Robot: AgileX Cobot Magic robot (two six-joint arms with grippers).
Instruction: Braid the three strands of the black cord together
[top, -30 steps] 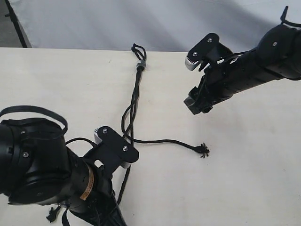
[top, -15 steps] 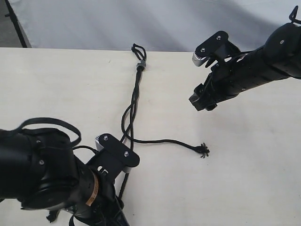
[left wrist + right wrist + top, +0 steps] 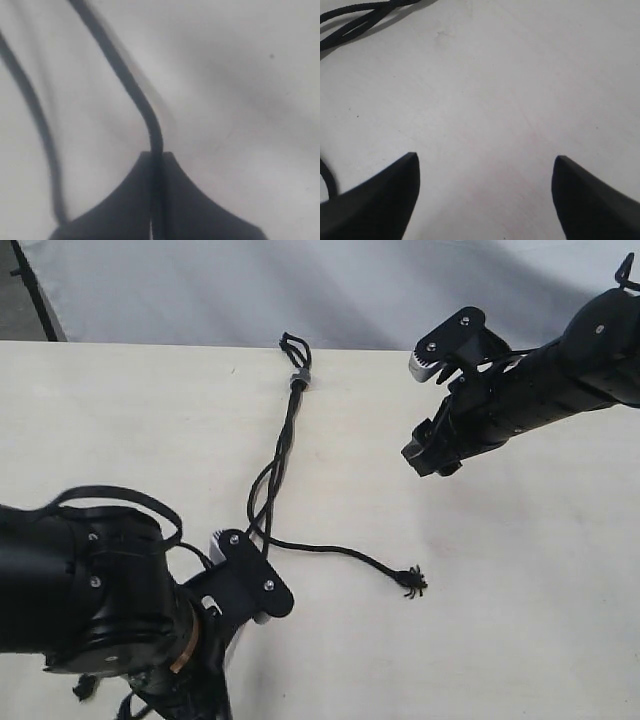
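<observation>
Your cord [image 3: 283, 445] runs from the table [image 3: 120, 420]'s far edge to your left gripper [image 3: 243, 570]; right gripper [image 3: 415, 410] well apart, rightward.

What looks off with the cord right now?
A stray strand splays sideways from the black cord, its frayed tip lying alone on the table. Left pincer is shut on a strand.
</observation>
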